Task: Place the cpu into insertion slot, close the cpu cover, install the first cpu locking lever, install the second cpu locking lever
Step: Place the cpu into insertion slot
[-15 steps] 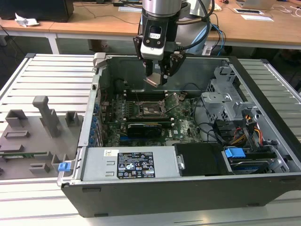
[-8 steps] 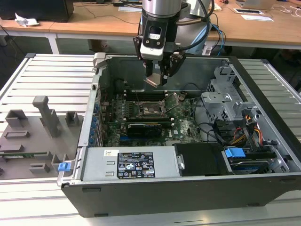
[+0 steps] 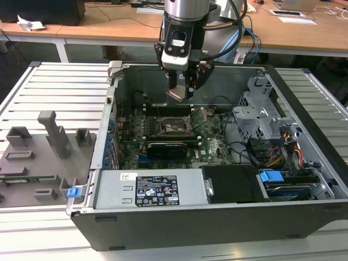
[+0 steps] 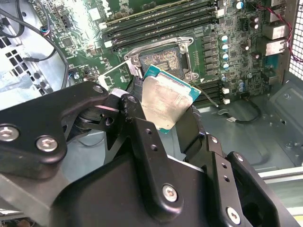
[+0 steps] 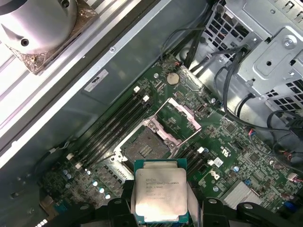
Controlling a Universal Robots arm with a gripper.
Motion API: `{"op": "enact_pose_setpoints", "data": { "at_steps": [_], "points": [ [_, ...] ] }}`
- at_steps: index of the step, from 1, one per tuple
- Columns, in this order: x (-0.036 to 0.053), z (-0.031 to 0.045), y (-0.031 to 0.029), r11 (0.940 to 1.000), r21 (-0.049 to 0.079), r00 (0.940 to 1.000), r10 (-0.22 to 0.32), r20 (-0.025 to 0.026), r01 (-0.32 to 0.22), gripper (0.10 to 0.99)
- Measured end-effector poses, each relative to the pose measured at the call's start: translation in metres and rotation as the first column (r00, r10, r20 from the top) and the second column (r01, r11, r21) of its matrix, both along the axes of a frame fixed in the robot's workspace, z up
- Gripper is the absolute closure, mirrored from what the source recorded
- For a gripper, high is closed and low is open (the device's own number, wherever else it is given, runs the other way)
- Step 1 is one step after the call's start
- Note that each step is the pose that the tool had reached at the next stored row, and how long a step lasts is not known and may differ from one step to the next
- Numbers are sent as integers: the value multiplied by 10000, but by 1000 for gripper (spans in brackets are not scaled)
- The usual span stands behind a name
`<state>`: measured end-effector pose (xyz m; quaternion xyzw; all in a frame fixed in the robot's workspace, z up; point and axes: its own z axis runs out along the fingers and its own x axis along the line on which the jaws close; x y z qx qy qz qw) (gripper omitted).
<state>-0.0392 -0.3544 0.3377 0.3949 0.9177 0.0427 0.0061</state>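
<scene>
One step in hand, the first as I judge it: chip carried, not seated. Exterior view: gripper (image 3: 181, 93) hangs inside the open computer case (image 3: 190, 225), fingers pinching the cpu (image 3: 176, 94) by its edges, chip tilted; insertion slot (image 3: 175, 126) lies below the fingertips, well apart, on the green motherboard (image 3: 212, 144). Second wrist view: matte black fingers (image 4: 142, 137) clamp either side of the cpu (image 4: 168, 101), a flat square with a pale brushed-metal top and teal-green rim, tilted; beyond the fingertips is the insertion slot (image 4: 161, 59), square, black frame, dark centre, bare; long black memory slots (image 4: 161, 21) run farther out past it. First wrist view: cpu (image 5: 160, 195) between the fingers, flat face to the camera; insertion slot (image 5: 142, 149) ahead of the fingertips, no contact that I can see; cpu cover (image 5: 188, 112), a thin silver frame with a big window, swung open on the far side of the slot from the fingers. Judgement: placing calls for the chip levelled, squared to the black frame, centred and lowered gently, since the socket centre looks delicate and the smooth metal top offers little grip beyond the edge pinch
</scene>
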Motion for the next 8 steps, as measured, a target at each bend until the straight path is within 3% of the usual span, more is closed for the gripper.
{"op": "enact_pose_setpoints", "data": {
  "at_steps": [5, 8],
  "points": [
    [0, -22, 0, 9977, -2, 9977, -675, -15, 675, 561],
    [0, -41, 0, 9921, -2, 9921, -1253, -22, 1253, 561]
  ]
}}
